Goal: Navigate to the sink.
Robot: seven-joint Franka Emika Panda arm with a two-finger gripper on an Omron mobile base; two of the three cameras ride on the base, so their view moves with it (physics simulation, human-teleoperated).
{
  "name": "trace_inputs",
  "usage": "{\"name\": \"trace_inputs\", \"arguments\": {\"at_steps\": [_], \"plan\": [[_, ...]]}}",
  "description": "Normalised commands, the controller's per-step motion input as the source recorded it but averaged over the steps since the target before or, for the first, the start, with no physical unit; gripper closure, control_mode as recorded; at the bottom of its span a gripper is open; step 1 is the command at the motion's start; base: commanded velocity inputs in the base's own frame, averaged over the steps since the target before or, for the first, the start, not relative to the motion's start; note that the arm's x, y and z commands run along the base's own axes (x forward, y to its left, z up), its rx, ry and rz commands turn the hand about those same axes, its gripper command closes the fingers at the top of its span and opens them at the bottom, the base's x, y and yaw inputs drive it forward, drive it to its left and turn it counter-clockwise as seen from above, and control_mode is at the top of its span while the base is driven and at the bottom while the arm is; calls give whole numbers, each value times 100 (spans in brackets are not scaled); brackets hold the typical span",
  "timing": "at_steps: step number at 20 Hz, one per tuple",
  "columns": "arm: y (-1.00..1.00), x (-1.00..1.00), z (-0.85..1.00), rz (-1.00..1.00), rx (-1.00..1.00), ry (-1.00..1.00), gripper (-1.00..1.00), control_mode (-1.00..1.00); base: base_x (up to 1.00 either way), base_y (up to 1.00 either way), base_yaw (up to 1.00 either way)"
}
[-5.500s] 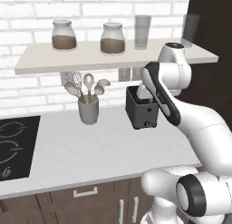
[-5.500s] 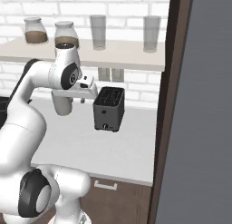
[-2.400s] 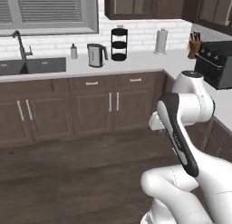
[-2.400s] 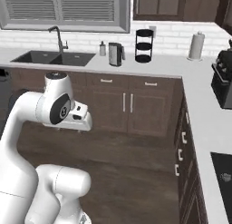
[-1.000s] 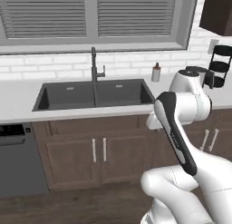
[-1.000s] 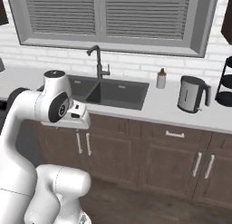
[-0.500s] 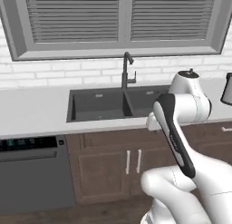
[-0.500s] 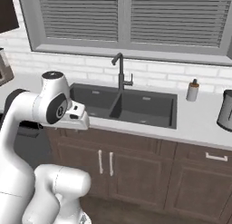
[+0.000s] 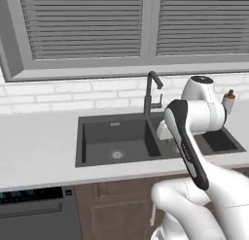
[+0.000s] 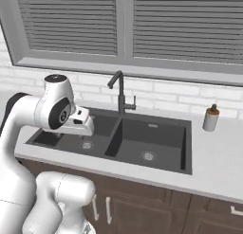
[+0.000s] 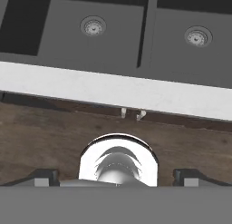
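Observation:
The sink [image 9: 121, 139] is a wide dark grey double basin set in a white counter, right in front of me, with a tall dark faucet [image 9: 151, 92] behind its divider. The right base view shows the sink [image 10: 142, 138] and faucet [image 10: 120, 93] from the other side. In the hand view both basins of the sink [image 11: 90, 53] lie at the top, each with a round drain. My gripper [image 11: 116, 177] is open, its tips far apart with nothing between them. It hangs in front of the counter edge, over the cabinet fronts.
A soap dispenser [image 9: 228, 101] [image 10: 210, 118] stands on the counter [image 9: 34, 146] right of the sink. A dishwasher [image 9: 34, 212] sits under the counter to the left, and brown cabinet doors [image 10: 123, 207] are below the sink. A shuttered window [image 9: 87, 30] fills the wall behind.
The base has driven along the counter and closer, so the whole picture shifted. The sink now sits nearer the middle and looks larger. The arm keeps its pose.

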Motion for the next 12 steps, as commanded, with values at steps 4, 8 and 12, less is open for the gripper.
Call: {"name": "trace_inputs", "arguments": {"at_steps": [4, 8, 12], "plan": [[0, 0, 0, 0, 0, 0, -100, 100, 56, 0, 0], [0, 0, 0, 0, 0, 0, -100, 100, 30, 0, 0], [0, 0, 0, 0, 0, 0, -100, 100, 11, 0, 0]]}}
